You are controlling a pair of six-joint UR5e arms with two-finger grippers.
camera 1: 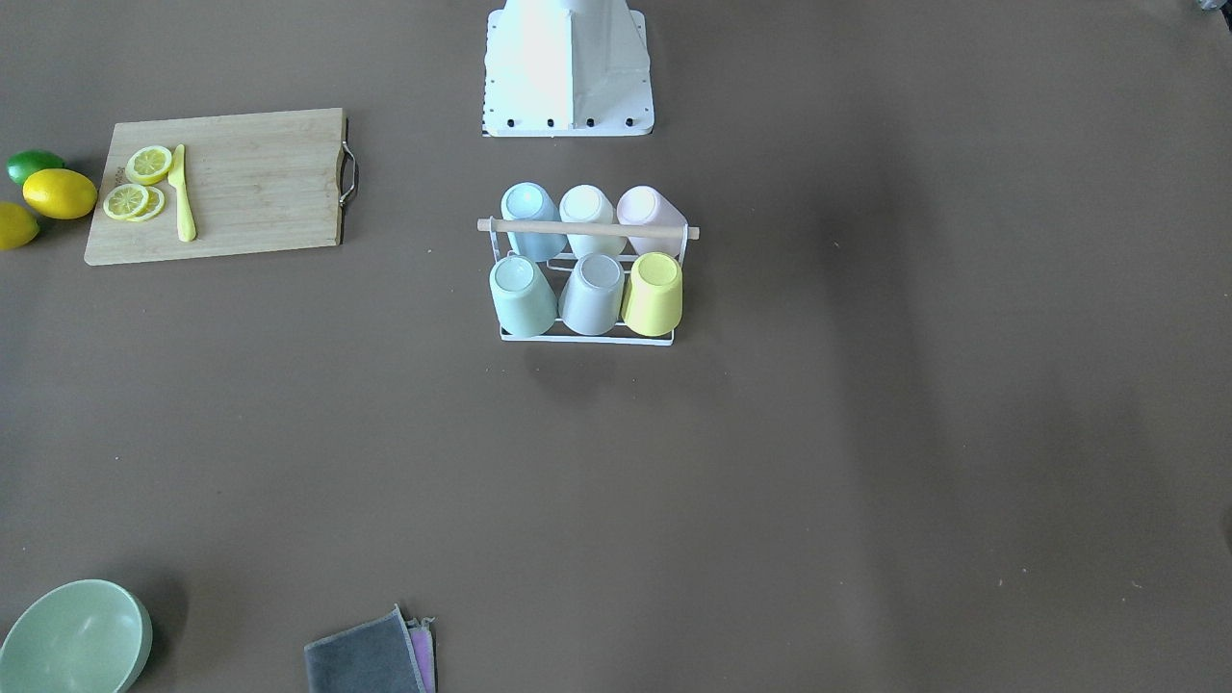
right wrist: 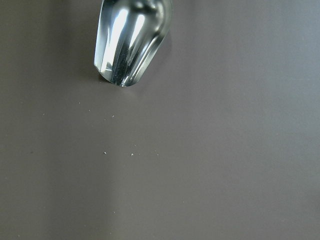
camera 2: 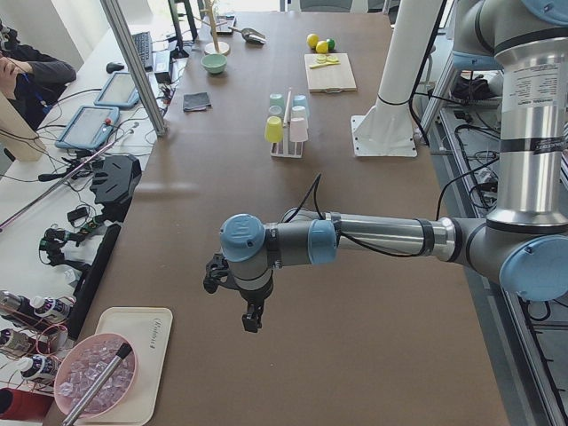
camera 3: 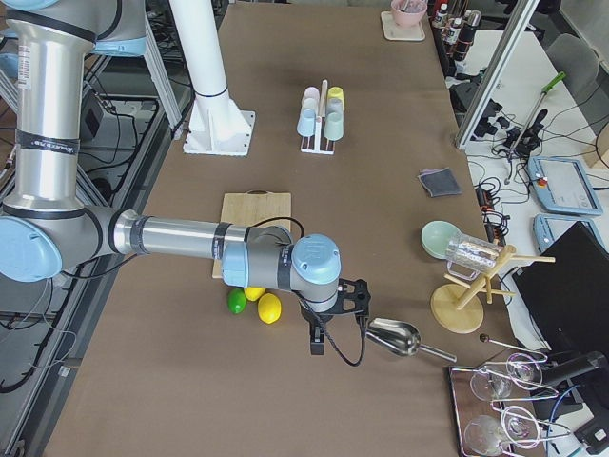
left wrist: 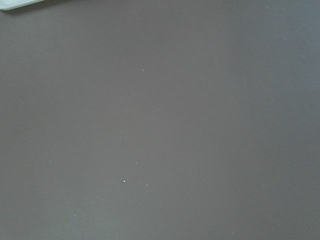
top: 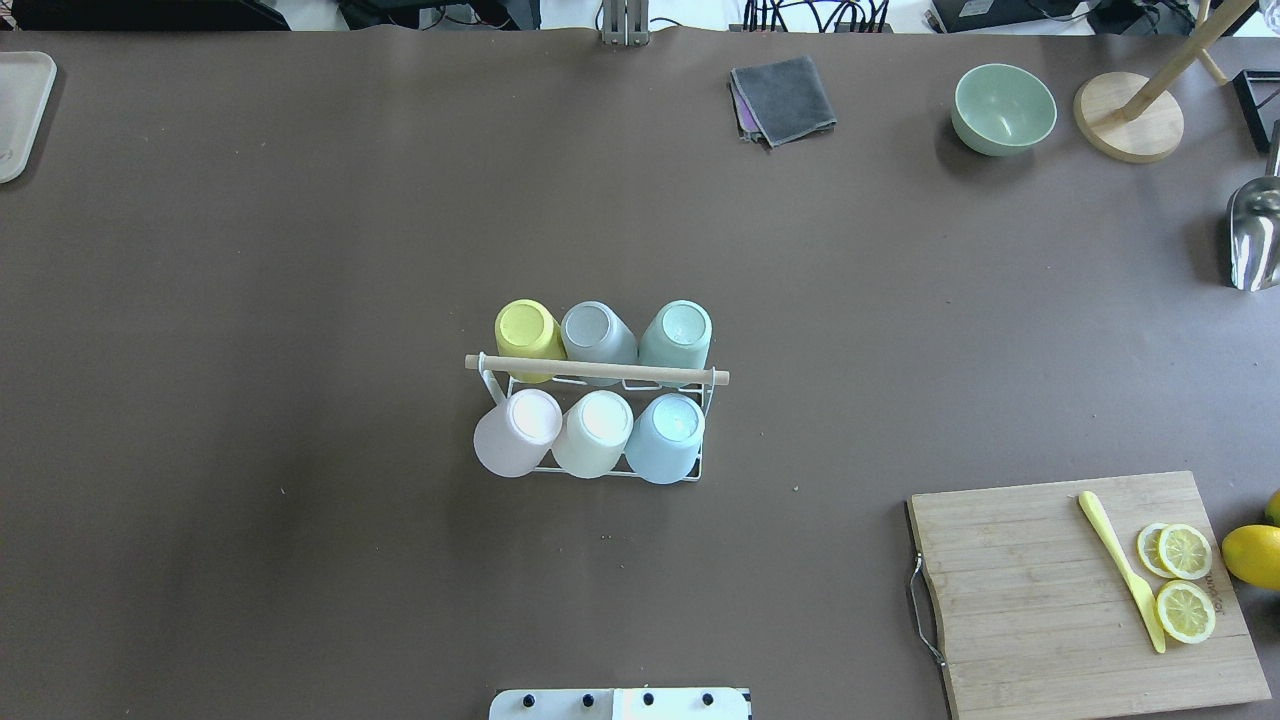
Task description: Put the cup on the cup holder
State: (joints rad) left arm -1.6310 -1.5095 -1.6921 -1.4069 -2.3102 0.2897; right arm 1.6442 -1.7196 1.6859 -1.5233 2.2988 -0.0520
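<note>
Soft, even light; faint shadow beside the cup holder (camera 1: 587,229); glare on the scoop (right wrist: 131,40) (views sharp).

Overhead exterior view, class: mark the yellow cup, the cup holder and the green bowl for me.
yellow cup (top: 526,326), overhead exterior view, on its upturned base.
cup holder (top: 600,370), overhead exterior view, middle of its wooden rod handle.
green bowl (top: 1003,108), overhead exterior view, inside its hollow.

Brown table (left wrist: 200,125) fills the view.
A pale whitish edge (left wrist: 12,4) cuts across the top-left corner, and a few tiny light specks (left wrist: 124,181) lie scattered on the surface.
</note>
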